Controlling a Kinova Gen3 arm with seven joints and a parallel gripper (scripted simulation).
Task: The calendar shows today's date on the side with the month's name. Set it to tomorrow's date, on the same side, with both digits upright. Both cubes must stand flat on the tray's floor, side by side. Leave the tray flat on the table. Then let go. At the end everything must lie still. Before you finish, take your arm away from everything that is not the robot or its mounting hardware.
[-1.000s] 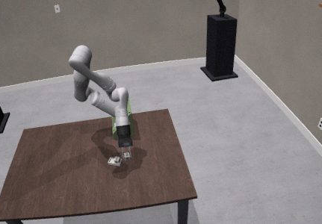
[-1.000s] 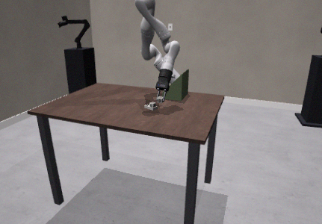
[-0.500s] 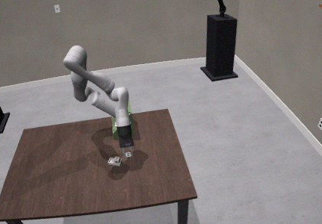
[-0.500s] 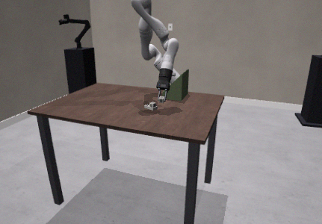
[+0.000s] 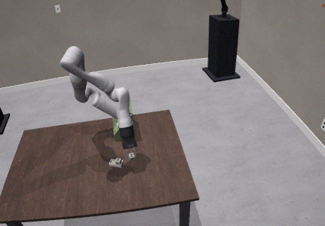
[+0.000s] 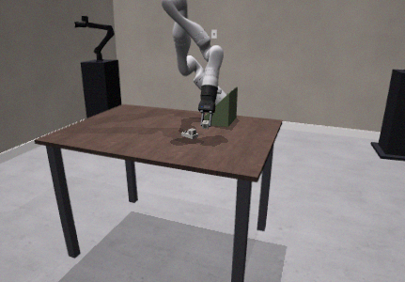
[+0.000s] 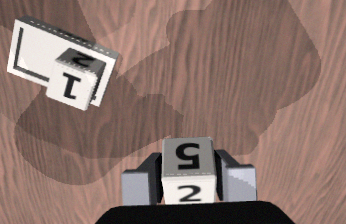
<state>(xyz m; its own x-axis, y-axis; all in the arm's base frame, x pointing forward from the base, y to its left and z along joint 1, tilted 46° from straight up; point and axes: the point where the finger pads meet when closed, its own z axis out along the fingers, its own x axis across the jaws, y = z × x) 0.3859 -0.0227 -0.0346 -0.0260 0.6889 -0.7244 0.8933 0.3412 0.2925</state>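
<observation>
My gripper [image 7: 188, 168] is shut on a white number cube [image 7: 188, 167] and holds it above the table; the wrist view shows a 5 and a 2 on its faces. The held cube also shows in the top view [image 5: 131, 154] and in the exterior view [image 6: 205, 123]. The small white calendar tray lies flat on the wooden table at the upper left of the wrist view. The other cube [image 7: 76, 80] stands in the tray's near end, showing a 1 and a 2. The tray also shows in the top view [image 5: 115, 162], to the left of my gripper and lower.
A green wedge-shaped block [image 6: 225, 108] stands on the table behind my arm. Black pedestals [image 5: 222, 47] stand on the floor away from the table. The table's edge is far from the tray on all sides.
</observation>
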